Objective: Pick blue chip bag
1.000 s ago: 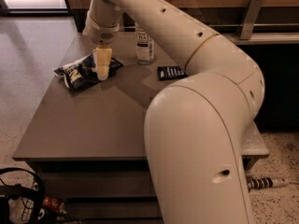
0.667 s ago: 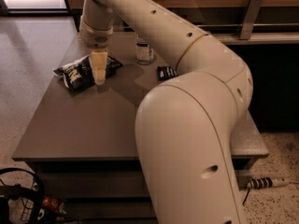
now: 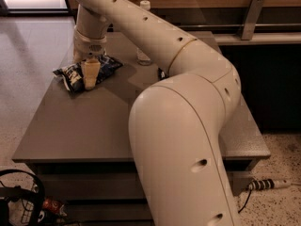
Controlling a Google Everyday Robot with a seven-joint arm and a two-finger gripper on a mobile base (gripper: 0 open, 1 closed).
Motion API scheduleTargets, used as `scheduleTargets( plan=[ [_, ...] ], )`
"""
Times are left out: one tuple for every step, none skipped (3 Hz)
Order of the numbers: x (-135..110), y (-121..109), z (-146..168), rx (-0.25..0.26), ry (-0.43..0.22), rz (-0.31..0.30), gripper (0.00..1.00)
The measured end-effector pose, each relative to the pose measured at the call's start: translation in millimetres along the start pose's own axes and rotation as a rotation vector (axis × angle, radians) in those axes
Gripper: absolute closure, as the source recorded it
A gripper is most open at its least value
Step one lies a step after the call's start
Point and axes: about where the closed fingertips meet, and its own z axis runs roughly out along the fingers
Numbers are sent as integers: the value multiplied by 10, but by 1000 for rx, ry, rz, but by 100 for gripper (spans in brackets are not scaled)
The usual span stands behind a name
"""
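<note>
Elbow of the arm (image 3: 188,140) hogs the foreground, with the grey table (image 3: 80,126) under it. Further back, the gripper (image 3: 90,75) is down on top of the blue chip bag (image 3: 68,74), which lies crumpled near the table's far left corner. Can't tell how wide the gripper is or whether it's got the bag. My take: pinch a puffy fold mid-bag, squeeze firmly since foil slips, then lift straight up, clear of the bottle (image 3: 143,55) behind.

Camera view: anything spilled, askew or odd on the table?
Nothing stands out. The blue chip bag lies crumpled on the table's far-left part, with the gripper at its middle. The bottle, partly hidden behind the arm, stands upright; no spill shows.
</note>
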Motion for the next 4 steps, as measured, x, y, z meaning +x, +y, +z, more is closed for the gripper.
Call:
scheduleTargets(
  plan=[
    [-25,-4,14,-5,-7,-3,61],
    [-28,-5,7,-5,-7,-3,83],
    [-35,-13,12,-5,-7,-3,100],
    [-39,-15,5,-6,-7,-4,100]
  ],
)
